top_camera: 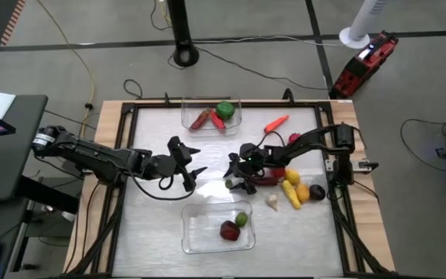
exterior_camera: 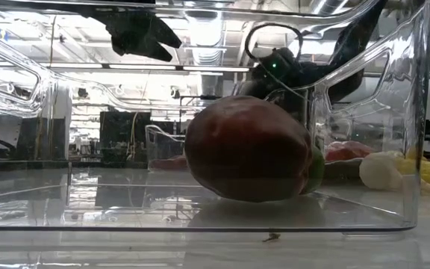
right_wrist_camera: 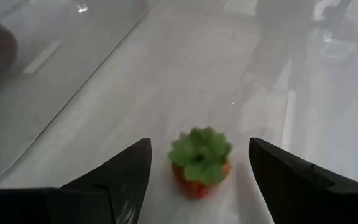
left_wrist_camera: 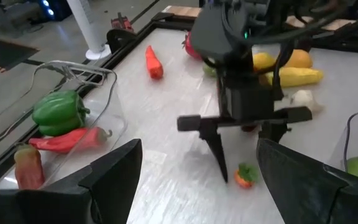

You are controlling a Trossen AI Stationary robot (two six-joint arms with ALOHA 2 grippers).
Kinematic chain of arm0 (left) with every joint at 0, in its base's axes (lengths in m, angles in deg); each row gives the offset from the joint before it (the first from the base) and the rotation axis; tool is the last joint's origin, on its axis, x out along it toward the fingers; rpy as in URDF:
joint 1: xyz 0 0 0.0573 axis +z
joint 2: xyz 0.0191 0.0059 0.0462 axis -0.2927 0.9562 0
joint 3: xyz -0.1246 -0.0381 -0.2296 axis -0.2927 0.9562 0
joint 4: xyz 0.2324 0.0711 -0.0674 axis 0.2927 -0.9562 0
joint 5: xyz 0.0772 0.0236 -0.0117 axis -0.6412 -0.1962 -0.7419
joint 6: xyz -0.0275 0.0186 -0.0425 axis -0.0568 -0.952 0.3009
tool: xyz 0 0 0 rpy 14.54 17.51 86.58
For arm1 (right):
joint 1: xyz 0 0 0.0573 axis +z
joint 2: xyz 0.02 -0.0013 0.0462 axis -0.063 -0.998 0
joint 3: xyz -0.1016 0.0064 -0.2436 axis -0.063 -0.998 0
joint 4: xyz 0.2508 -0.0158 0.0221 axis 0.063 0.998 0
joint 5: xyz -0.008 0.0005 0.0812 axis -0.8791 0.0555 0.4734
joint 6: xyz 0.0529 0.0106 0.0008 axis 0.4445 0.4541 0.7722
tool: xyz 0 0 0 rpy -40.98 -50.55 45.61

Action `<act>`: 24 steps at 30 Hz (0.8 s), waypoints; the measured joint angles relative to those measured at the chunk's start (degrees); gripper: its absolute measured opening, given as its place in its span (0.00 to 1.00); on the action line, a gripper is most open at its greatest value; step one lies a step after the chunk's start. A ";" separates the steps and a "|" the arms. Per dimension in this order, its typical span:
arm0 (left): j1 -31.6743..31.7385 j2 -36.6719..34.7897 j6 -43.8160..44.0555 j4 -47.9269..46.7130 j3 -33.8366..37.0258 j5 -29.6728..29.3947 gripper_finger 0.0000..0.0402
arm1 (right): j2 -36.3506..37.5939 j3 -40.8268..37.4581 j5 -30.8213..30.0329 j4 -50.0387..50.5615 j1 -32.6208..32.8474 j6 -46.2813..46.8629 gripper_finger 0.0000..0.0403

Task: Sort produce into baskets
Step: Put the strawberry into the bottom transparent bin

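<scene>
Two clear baskets sit on the table: a far one (top_camera: 211, 115) and a near one (top_camera: 217, 227). The far basket holds three pieces: one green pepper (top_camera: 224, 110), one red chili (top_camera: 217, 120) and one reddish-brown piece (top_camera: 200, 119). The near basket holds two: one dark red fruit (top_camera: 229, 230) and one green fruit (top_camera: 241, 219). One small strawberry (right_wrist_camera: 199, 160) lies loose between the right arm's spread jaws. One orange carrot (top_camera: 276, 122) lies apart, and roughly six more pieces cluster behind those jaws.
</scene>
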 joint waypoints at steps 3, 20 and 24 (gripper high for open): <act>-0.06 0.00 0.05 -0.14 0.02 0.08 0.76 | -0.63 0.05 0.01 -0.76 -0.09 -0.02 0.73; -0.31 0.00 -0.75 1.15 0.00 0.76 0.76 | 0.90 0.03 -2.89 4.28 -0.59 -0.05 0.38; -0.75 0.00 -1.63 2.12 0.00 2.36 0.76 | 7.20 0.00 -2.92 10.60 -0.48 -0.49 0.32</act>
